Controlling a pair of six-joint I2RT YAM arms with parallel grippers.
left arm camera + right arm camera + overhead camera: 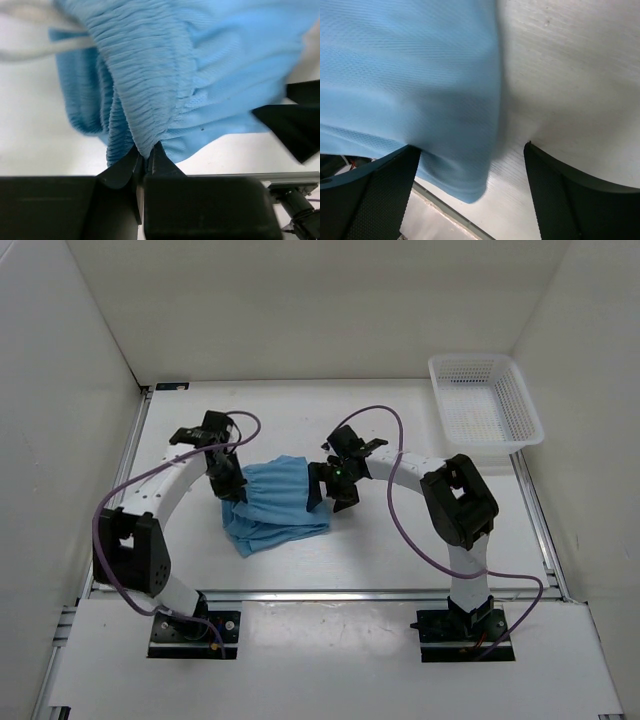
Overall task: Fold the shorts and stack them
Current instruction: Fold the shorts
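looking down from the top camera, the shorts (275, 502) lie as a crumpled light blue heap on the table (400, 560), between the two arms. the left gripper (228, 485) sits at the heap's left edge and the right gripper (335, 490) at its right edge, the left one raised and the right one low against the cloth. a white mesh basket (485, 405) stands at the far right corner, well apart from the shorts.

from the left wrist camera, the jaws are clenched on a fold of the gathered waistband (145, 100). the ribbed cloth narrows to a point where the two black tips meet, and the rest of the fabric fans out beyond the pinch. a white drawstring (45, 47) runs blurred across the upper left. a dark shape juts in at the right edge, too blurred to name.

from the right wrist camera, the jaws stand released and wide apart, with nothing pinched. blue fabric fills the upper left, and its edge ends in the gap between the fingers (580, 195). that edge lies nearer the finger on the right of this view. that finger is over bare table.
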